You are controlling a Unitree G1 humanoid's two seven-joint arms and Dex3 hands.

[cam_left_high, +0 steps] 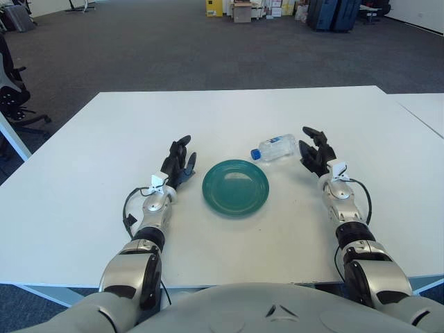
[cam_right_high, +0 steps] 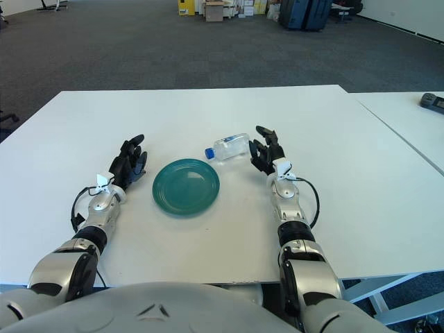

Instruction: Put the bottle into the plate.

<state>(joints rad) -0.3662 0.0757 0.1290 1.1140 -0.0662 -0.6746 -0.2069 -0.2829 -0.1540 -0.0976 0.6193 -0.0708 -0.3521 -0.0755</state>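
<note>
Lying on its side beyond the green plate point(cam_left_high: 235, 186), clear bottle point(cam_left_high: 275, 147), right hand point(cam_left_high: 316, 150) just beside it, fingers spread, holding nothing, left hand point(cam_left_high: 176, 161) open left of plate, white table point(cam_left_high: 90, 173).

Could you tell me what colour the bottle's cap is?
Blue; the bottle cap shows best in the left eye view.

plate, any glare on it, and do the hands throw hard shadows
Left eye view: a soft pale sheen across the plate, no harsh hotspot. Right eye view: only faint, diffuse shadows under the left hand and right hand; the bottle shows small highlights.
</note>
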